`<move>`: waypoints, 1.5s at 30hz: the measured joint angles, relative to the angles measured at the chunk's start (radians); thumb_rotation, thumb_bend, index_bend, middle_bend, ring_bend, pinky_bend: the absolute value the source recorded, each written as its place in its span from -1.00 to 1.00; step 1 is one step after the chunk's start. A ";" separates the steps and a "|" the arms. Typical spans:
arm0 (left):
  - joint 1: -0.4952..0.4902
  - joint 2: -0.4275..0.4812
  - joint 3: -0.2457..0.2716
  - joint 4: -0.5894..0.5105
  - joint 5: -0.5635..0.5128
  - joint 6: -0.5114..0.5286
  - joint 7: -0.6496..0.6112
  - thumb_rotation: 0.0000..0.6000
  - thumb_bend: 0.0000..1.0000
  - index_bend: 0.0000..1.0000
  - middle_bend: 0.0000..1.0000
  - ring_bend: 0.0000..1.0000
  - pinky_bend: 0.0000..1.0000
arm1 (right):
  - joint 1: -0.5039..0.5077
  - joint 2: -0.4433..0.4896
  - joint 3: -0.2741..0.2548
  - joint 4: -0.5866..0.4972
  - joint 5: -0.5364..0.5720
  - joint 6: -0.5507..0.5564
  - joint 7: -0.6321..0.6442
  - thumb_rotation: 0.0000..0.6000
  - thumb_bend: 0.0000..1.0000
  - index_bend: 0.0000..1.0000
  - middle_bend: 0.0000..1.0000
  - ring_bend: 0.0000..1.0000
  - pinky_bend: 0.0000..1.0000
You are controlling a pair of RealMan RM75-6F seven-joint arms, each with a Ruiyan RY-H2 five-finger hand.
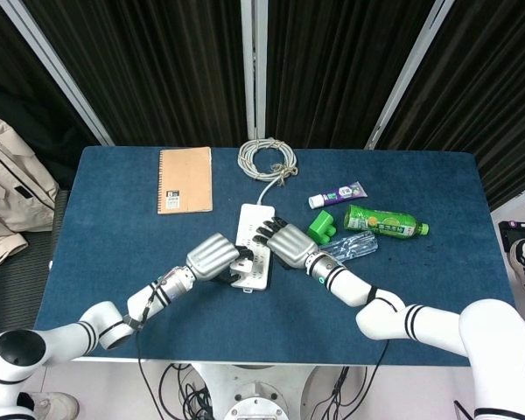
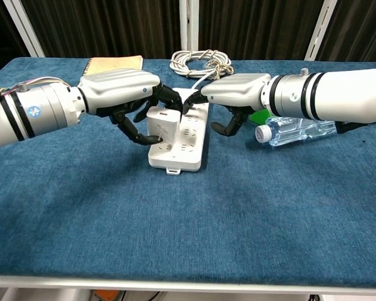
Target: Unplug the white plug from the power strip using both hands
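**Desk count: one of nearly everything, two bottles**

Quick tally now. One power strip (image 1: 254, 246), one white plug (image 2: 161, 123) in it, one coiled cable (image 1: 268, 158) at the far edge. One notebook (image 1: 185, 179) toward the far left corner. Right side: one tube (image 1: 338, 195), one small green object (image 1: 322, 227), and two bottles — a green one (image 1: 386, 221) and a clear one (image 2: 297, 131). Two hands: left hand (image 1: 214, 256), right hand (image 1: 288, 242).
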 measured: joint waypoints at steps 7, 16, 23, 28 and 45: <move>0.004 0.008 -0.003 -0.005 0.003 0.030 -0.004 1.00 0.03 0.41 0.58 0.39 0.66 | -0.004 0.006 0.001 -0.017 0.022 0.022 -0.029 1.00 0.10 -0.66 -0.70 -1.00 -1.00; 0.092 0.094 -0.013 -0.072 -0.028 0.149 0.068 1.00 0.00 0.26 0.43 0.20 0.45 | -0.031 0.057 0.022 -0.086 0.010 0.097 -0.015 1.00 0.10 -0.66 -0.71 -1.00 -1.00; 0.180 0.153 0.004 -0.131 -0.153 0.084 0.238 1.00 -0.27 -0.22 -0.05 -0.34 -0.26 | -0.087 0.156 0.038 -0.197 -0.033 0.215 0.010 1.00 0.07 -0.66 -0.71 -1.00 -1.00; 0.224 0.173 -0.001 -0.176 -0.249 0.042 0.360 1.00 -0.61 -0.53 -0.38 -0.64 -0.58 | -0.156 0.257 0.035 -0.298 -0.056 0.311 0.009 1.00 -0.19 -0.66 -0.71 -1.00 -1.00; 0.521 0.448 -0.030 -0.452 -0.299 0.430 0.490 1.00 -0.78 -0.65 -0.50 -0.76 -0.70 | -0.554 0.499 -0.083 -0.483 -0.132 0.748 0.029 1.00 -0.41 -0.73 -0.73 -1.00 -1.00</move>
